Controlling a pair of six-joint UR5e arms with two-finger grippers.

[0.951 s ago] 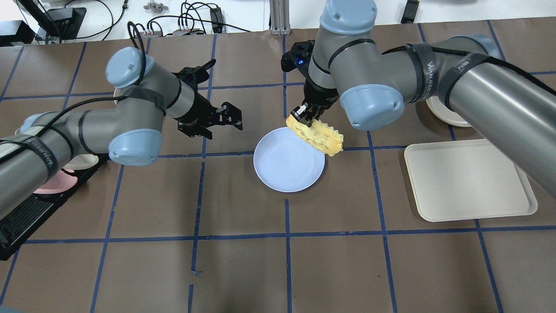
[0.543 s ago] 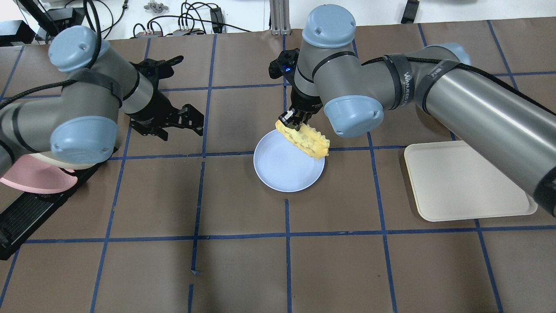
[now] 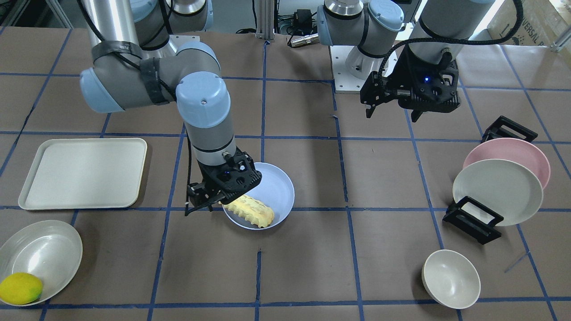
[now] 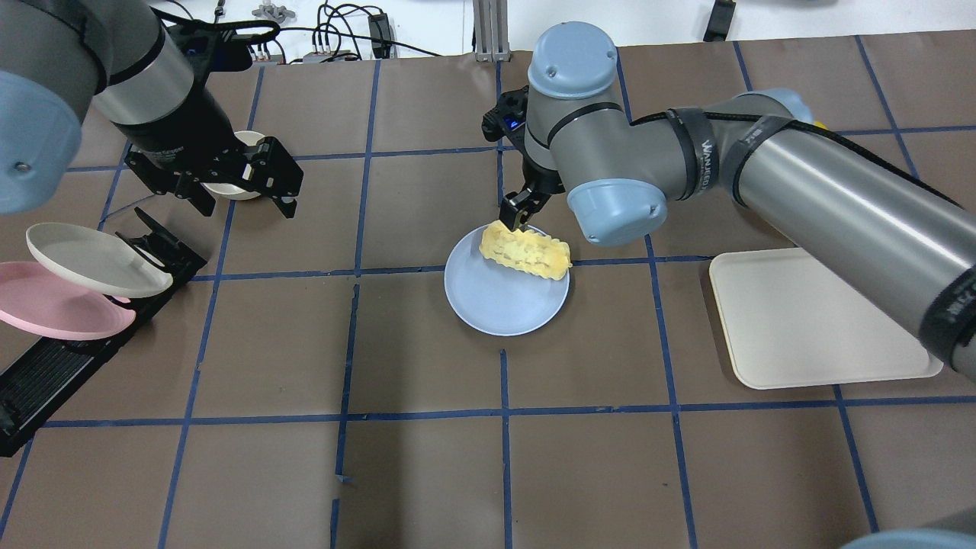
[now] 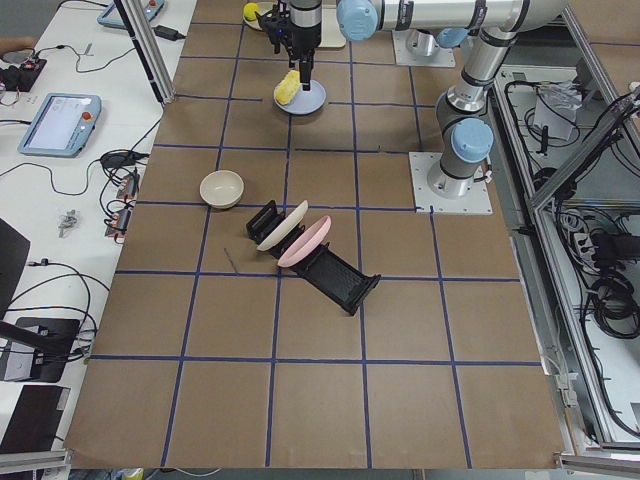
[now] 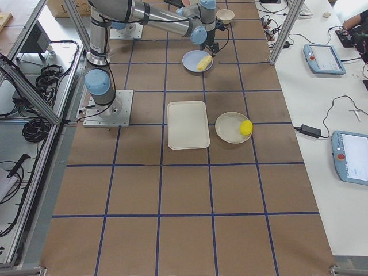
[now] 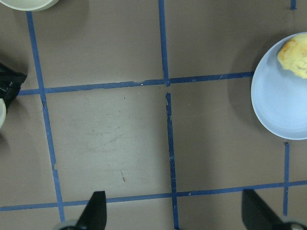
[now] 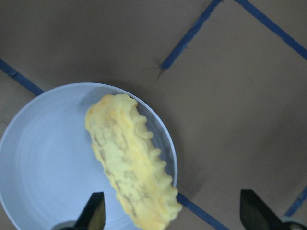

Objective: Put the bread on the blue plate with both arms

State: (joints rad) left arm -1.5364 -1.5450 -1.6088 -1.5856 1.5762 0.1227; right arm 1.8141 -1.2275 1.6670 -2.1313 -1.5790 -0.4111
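Note:
The bread (image 4: 526,252) lies flat on the far right part of the blue plate (image 4: 499,305), one end over the rim. My right gripper (image 4: 518,211) hangs just above the bread's far end, open and empty. The right wrist view shows the bread (image 8: 132,167) lying free on the plate (image 8: 43,177) between the spread fingertips. My left gripper (image 4: 242,191) is open and empty, high over the table at the far left, well away from the plate. Its wrist view shows the plate (image 7: 278,100) with the bread's end (image 7: 295,55) at the right edge.
A cream tray (image 4: 823,320) lies to the right of the plate. A black rack (image 4: 46,374) at the left holds a pink plate (image 4: 46,309) and a cream plate (image 4: 99,259). A small white bowl (image 4: 229,183) sits beyond the left gripper. A bowl (image 3: 40,249) holds a lemon (image 3: 20,287).
The right gripper came down, set the bread on the blue plate and let go of it. The left arm pulled back to the far left and rose.

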